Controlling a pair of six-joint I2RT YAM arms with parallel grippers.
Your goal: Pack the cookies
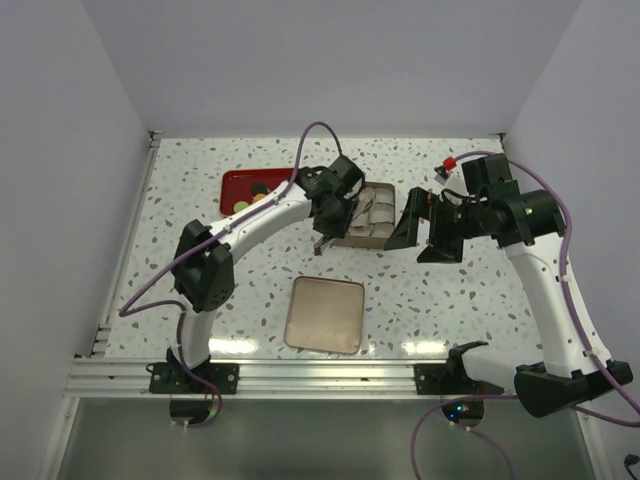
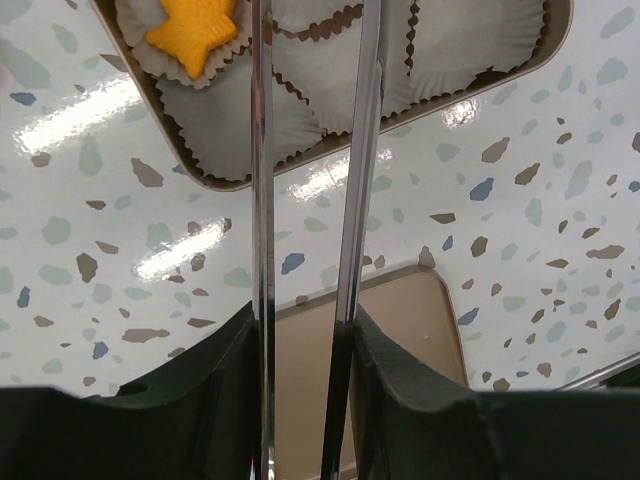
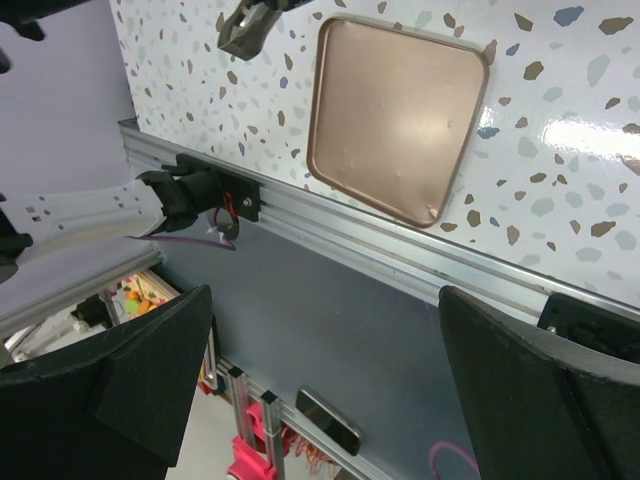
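Several cookies (image 1: 256,194) lie on a red tray (image 1: 235,182) at the back left, partly hidden by my left arm. An orange star-like cookie (image 2: 195,35) sits in a white paper cup in the tan box (image 2: 330,150). My left gripper (image 1: 330,215) hovers over the box's left end and is shut on metal tongs (image 2: 262,200). The tong arms stand apart and their tips run out of the left wrist view. My right gripper (image 1: 425,232) is open and empty, raised just right of the box (image 1: 385,240).
Other paper cups (image 2: 470,40) in the box look empty. The flat tan lid (image 1: 325,315) lies near the front edge; it also shows in the right wrist view (image 3: 395,110). A small red object (image 1: 449,163) sits at the back right. White walls enclose the table.
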